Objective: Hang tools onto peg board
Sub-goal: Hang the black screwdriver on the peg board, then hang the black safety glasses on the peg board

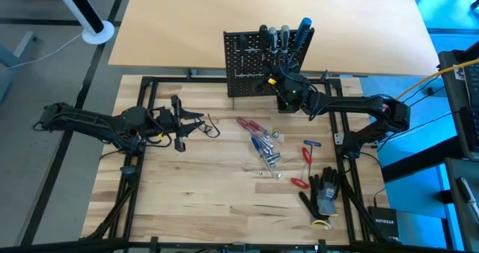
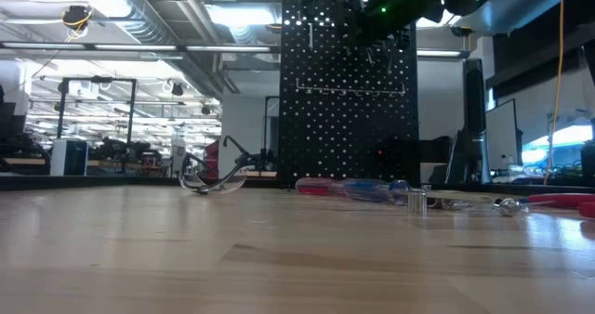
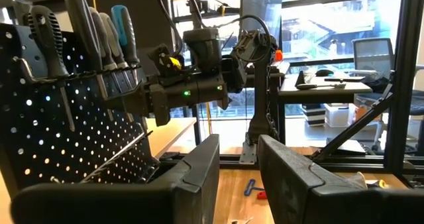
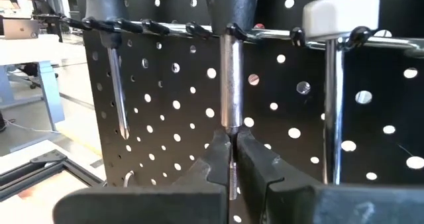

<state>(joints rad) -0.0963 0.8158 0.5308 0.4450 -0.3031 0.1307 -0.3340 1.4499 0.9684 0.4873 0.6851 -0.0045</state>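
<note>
From above, we see the peg board [image 1: 253, 64] standing upright at the far middle of the bench [image 1: 209, 200], with several screwdrivers [image 1: 288, 37] hanging along its top. Our right claw [image 1: 278, 79] is up against the board's front. Our left claw [image 1: 196, 124] waits over the bench's left side. More tools [image 1: 262, 144] lie loose on the bench, with black gloves [image 1: 325, 193] near the front right.

At bench level, the board [image 2: 349, 91] fills the middle and loose tools [image 2: 358, 189] lie before it.

Through the left wrist, our left claw [image 3: 238, 168] stands open and empty.

Through the right wrist, our right claw [image 4: 232, 161] pinches the thin shaft of a hanging screwdriver [image 4: 230, 85], fingers nearly closed around it.
</note>
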